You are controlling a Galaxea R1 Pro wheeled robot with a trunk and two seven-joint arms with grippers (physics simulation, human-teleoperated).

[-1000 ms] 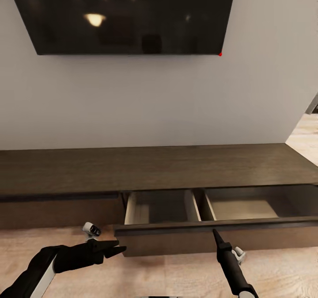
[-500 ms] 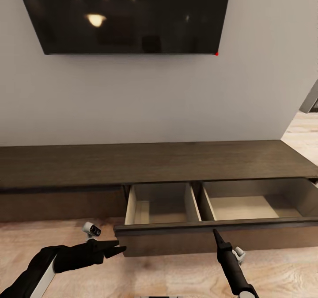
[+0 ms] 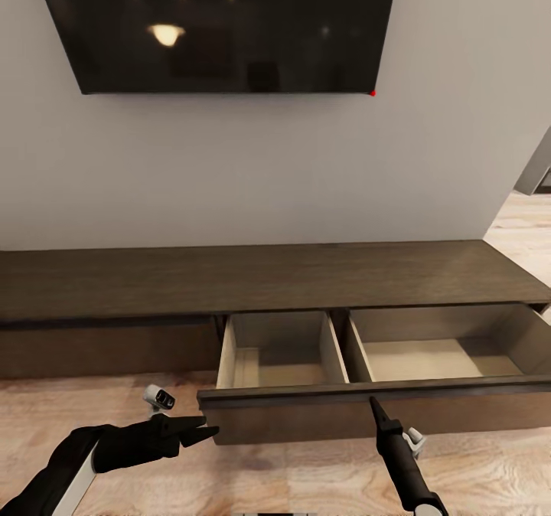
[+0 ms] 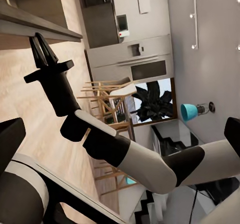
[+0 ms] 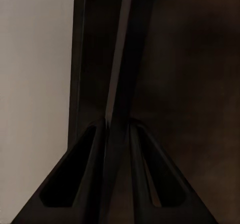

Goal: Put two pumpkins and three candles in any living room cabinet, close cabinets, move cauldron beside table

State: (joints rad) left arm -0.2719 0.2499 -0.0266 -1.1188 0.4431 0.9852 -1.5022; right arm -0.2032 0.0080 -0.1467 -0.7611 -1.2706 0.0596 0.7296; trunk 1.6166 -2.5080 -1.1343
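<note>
The long dark-brown cabinet (image 3: 268, 279) stands against the wall under a television. Its wide drawer (image 3: 306, 416) is pulled out, and both beige compartments (image 3: 279, 363) (image 3: 436, 359) look bare. My right gripper (image 3: 373, 405) is slightly open and points up, its tip at the drawer front's upper edge. In the right wrist view its fingers (image 5: 75, 184) stand a little apart, with the drawer front's dark edge between them. My left gripper (image 3: 208, 426) is open, empty, and hangs just left of the drawer's left corner. The left wrist view looks across at the right gripper (image 4: 42, 47). Pumpkins, candles and cauldron are out of view.
A black television (image 3: 222, 26) hangs on the wall above the cabinet. Light wood floor (image 3: 306, 478) runs in front, and an opening (image 3: 536, 194) shows at the right. The left wrist view looks past wooden chairs (image 4: 107, 102) and a plant (image 4: 152, 102) to grey kitchen units (image 4: 130, 59).
The whole view has drawn back from the wall. The drawer now stands further out of the cabinet, showing more of its interior. Both grippers keep their places by the drawer front.
</note>
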